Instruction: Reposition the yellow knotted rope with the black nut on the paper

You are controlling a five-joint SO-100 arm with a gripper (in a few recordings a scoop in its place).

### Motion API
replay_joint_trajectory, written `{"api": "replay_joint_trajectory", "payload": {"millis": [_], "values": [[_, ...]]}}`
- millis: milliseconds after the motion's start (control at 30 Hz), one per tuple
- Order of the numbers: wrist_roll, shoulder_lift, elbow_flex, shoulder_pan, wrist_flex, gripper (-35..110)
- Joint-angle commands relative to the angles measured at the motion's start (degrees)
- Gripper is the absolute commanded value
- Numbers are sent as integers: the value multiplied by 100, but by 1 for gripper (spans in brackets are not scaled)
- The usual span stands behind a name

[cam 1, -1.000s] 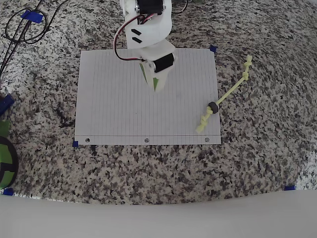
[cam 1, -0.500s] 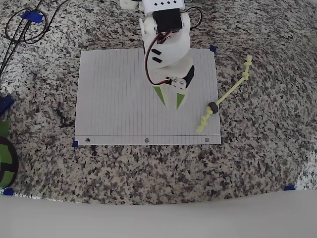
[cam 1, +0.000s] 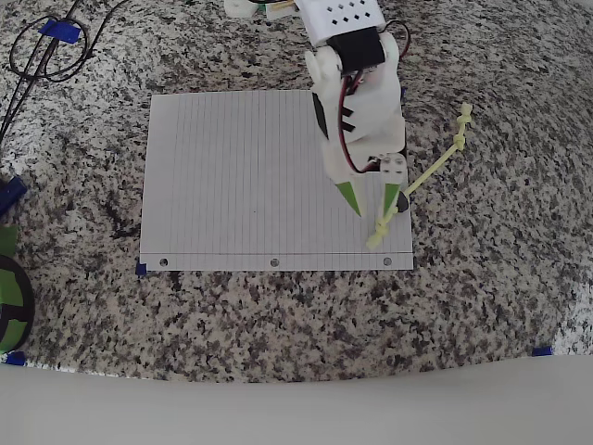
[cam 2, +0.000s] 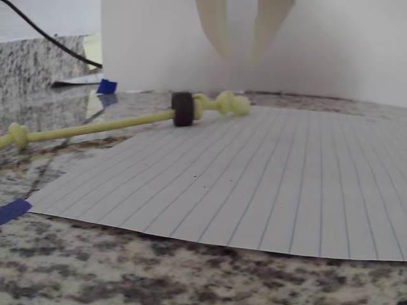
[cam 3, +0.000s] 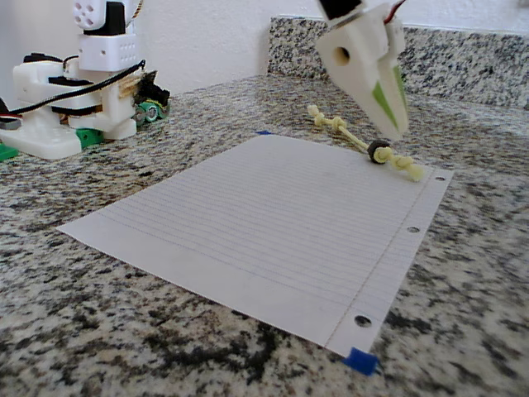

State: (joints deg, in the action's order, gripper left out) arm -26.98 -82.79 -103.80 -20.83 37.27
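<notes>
Rope (cam 1: 428, 171) first, in the overhead view: the yellow knotted rope is lying slantwise across the right edge of the paper (cam 1: 232, 176), one knotted end resting on the sheet near its lower right corner, the other end lying out on the speckled tabletop (cam 1: 482, 278). The black nut (cam 1: 400, 201) is sitting on the rope just inside the paper's edge, partly tucked under the arm. The gripper (cam 1: 371, 207) is hanging right beside it, green-faced fingers (cam 1: 350, 197) pointing down, jaws spread with a clear gap between them, holding nothing. Blue tape (cam 1: 398, 91) is marking the sheet's corner.

Wrist view now: two pale fingers (cam 2: 213, 25) are coming down from the top edge, apart, with the nut (cam 2: 182, 108) and the knotted end (cam 2: 227, 103) lying on the paper just below and to the left of them. The rope is trailing off left onto the granite, another knot (cam 2: 17, 135) showing there.

Fixed view: the gripper (cam 3: 397, 128) is hovering above the paper's far corner, tips just over the nut (cam 3: 378, 151), though whether they are touching the rope (cam 3: 347, 132) is hard to judge from this angle. The rope's far knots are lying on the bare tabletop behind.
</notes>
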Motion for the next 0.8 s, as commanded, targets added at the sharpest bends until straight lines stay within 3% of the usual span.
{"api": "replay_joint_trajectory", "payload": {"millis": [0, 467, 767], "values": [[132, 70, 396, -105, -123, 28], [70, 589, 536, -132, -79, 26], [-633, 905, 932, -97, 88, 28]]}}
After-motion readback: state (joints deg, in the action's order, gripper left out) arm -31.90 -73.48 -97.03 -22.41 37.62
